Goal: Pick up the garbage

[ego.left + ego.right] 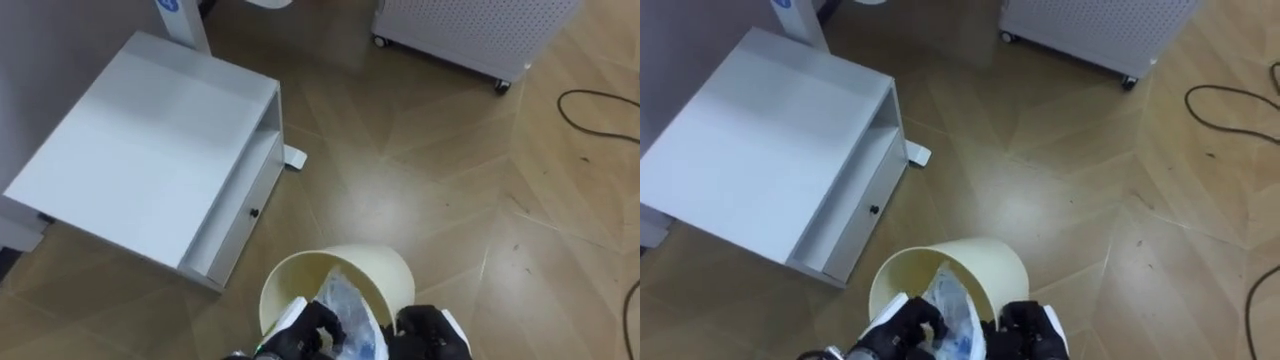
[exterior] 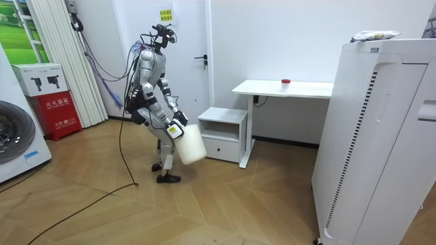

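My right hand (image 1: 432, 336) clasped the rim of the cream round plastic bin (image 1: 372, 266), near the white low drawer cabinet (image 1: 150, 150); my left hand held crumpled clear plastic garbage (image 1: 350, 305) at the bin's mouth.

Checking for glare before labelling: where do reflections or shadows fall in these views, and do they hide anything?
Left eye view: a pale sheen on the wooden floor between the white cabinet and the bin, hiding nothing; right eye view: the same sheen; room view: even light, a soft shadow under the desk.
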Controlling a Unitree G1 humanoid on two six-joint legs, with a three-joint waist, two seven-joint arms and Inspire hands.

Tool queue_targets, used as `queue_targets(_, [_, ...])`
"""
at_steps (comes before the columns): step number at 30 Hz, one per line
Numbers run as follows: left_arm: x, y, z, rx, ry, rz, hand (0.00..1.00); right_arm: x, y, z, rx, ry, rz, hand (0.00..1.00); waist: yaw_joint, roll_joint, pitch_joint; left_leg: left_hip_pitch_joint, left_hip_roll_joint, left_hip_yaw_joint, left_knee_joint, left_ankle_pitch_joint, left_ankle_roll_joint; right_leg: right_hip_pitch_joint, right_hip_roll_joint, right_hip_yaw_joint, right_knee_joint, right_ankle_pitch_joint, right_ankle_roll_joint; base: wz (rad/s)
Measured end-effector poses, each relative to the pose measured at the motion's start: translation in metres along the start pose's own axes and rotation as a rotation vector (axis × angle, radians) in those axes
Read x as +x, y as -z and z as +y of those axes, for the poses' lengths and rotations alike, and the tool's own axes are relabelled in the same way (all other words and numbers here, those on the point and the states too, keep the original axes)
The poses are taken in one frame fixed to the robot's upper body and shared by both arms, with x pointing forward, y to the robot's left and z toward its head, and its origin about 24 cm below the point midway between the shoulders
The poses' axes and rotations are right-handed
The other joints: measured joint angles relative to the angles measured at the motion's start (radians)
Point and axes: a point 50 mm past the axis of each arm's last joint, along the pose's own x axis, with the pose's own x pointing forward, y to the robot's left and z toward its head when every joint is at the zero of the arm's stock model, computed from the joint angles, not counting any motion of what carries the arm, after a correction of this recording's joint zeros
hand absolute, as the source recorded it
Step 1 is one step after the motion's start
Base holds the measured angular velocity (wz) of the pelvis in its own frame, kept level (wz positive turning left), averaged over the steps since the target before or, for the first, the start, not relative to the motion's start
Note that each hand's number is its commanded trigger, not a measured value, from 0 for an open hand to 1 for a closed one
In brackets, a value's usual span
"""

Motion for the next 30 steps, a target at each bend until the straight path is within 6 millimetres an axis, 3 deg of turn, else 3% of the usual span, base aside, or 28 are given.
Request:
queue_targets(4, [-0.003, 0.005, -0.007, 0.006, 0.026, 0.019, 0.96, -0.001, 0.002, 0.000, 0.001, 0.001, 0.005, 1.00, 0.005, 0.000, -0.0001, -0.002, 0.001, 0.001, 0.000, 0.000, 0.000, -0.004, 0.001, 0.002, 0.000, 0.000, 0.000, 0.00])
queue_targets(6, [-0.004, 0.006, -0.009, 0.011, 0.037, 0.021, 0.25, -0.001, 0.002, 0.000, 0.001, 0.001, 0.006, 1.00, 0.007, 0.000, -0.0002, -0.002, 0.001, 0.002, 0.000, 0.000, 0.000, -0.005, 0.002, 0.003, 0.000, 0.000, 0.000, 0.00])
queue_targets(7, [-0.004, 0.006, -0.010, 0.013, 0.040, 0.021, 0.00, -0.001, 0.003, 0.000, 0.001, 0.002, 0.007, 1.00, 0.007, 0.001, -0.0002, -0.002, 0.002, 0.002, 0.000, 0.000, 0.000, -0.005, 0.003, 0.003, 0.000, 0.000, 0.000, 0.00])
queue_targets(22, [-0.007, 0.013, -0.014, 0.057, 0.053, 0.040, 0.00, -0.001, 0.002, -0.001, 0.001, 0.002, -0.006, 1.00, 0.031, 0.006, -0.0004, 0.004, 0.015, 0.029, -0.002, 0.000, -0.002, -0.018, 0.016, 0.023, 0.000, 0.009, -0.006, -0.05])
queue_targets(24, [-0.007, 0.013, -0.014, 0.064, 0.055, 0.039, 0.00, -0.002, 0.004, -0.003, -0.003, 0.009, -0.003, 1.00, 0.054, 0.007, -0.0004, 0.012, 0.022, 0.040, -0.002, -0.002, -0.005, -0.016, 0.015, 0.016, -0.002, 0.011, -0.011, -0.14])
queue_targets(30, [-0.007, 0.014, -0.014, 0.067, 0.047, 0.041, 0.00, -0.004, 0.008, -0.006, -0.007, 0.016, 0.006, 1.00, 0.078, 0.015, -0.0003, 0.018, 0.025, 0.047, -0.002, 0.000, -0.009, -0.016, 0.013, 0.014, 0.001, 0.014, -0.018, -0.04])
